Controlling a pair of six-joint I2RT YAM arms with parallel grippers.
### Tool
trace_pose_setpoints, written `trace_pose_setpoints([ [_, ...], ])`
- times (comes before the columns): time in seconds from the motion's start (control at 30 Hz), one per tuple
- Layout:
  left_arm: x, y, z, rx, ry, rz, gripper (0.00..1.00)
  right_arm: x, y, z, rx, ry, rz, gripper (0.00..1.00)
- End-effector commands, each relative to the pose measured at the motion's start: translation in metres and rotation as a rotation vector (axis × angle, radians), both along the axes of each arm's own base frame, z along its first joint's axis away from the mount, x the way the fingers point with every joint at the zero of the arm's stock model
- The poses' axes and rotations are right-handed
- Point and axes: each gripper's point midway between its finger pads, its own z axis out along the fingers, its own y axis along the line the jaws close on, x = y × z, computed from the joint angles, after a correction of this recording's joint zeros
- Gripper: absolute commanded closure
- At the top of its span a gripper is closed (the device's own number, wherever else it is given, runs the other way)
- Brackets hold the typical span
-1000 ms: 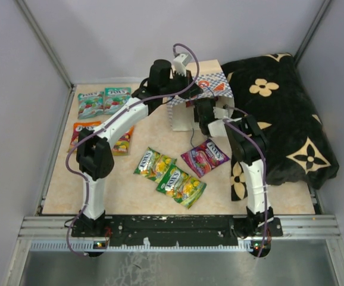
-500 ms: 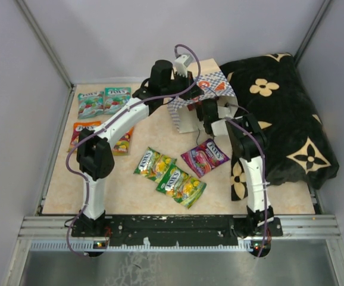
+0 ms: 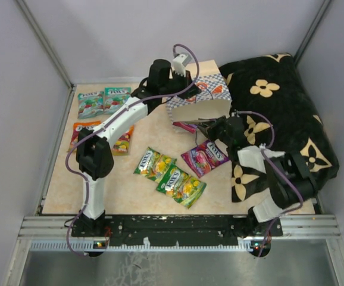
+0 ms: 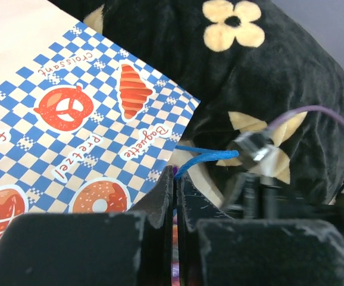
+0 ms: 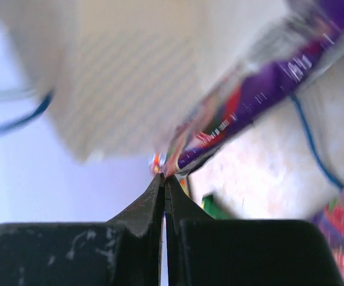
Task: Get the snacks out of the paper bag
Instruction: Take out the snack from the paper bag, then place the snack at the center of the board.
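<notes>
Nearest the arm bases, on the beige tabletop (image 3: 59, 190): a green-and-yellow snack packet (image 3: 153, 163) and a second green-and-yellow packet (image 3: 181, 185), flat and corner to corner. Just to their right, a magenta snack packet (image 3: 205, 158), also flat, its far edge close beside the black cloth's near flap. Further left, partly under the left arm's elbow, an orange packet (image 3: 80, 128) and an orange-yellow packet (image 3: 123, 144). Past the middle, the right gripper (image 5: 164, 179), lying low and pointed left, fingers pressed fully together on the corner of a purple snack packet (image 5: 261, 77). That packet held fully out of the bag, in front of its mouth, very blurred in the wrist view. Behind it, the paper bag (image 3: 199, 95), tipped over with the blue-and-white checkered face upward and the plain tan inner wall showing toward the near side. A thin blue cord handle (image 4: 208, 158) sticking out at the rim. At that rim, the left gripper (image 4: 175, 176), closed tight with the bag's blue cord handle pinched between its fingers. At the far left corner, a teal packet (image 3: 90, 104) and a green packet (image 3: 117, 98), side by side and touching, well apart from the bag. Along the right, from mid-table to the back wall, the black flower-patterned cloth (image 3: 279, 119), bunched up just beside the bag.
</notes>
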Motion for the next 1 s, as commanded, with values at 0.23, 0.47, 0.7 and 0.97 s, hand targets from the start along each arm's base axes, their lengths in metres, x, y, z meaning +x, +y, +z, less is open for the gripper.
trace_pose_setpoints([
  [0.23, 0.014, 0.025, 0.015, 0.018, -0.076, -0.025, 1.0, -0.131, 0.021, 0.055, -0.236, -0.255, 0.517, 1.0],
  [0.47, 0.025, 0.025, 0.039, -0.021, -0.111, -0.02, 1.0, -0.164, 0.058, 0.036, -0.276, -0.25, 0.709, 1.0],
  [0.7, 0.036, 0.032, 0.073, -0.069, -0.177, 0.03, 1.0, -0.165, 0.025, -0.018, -0.568, -0.114, 0.702, 0.46],
  [0.97, 0.055, 0.054, 0.128, -0.149, -0.281, 0.144, 1.0, -0.108, -0.028, 0.064, -0.816, -0.273, 0.368, 0.01],
])
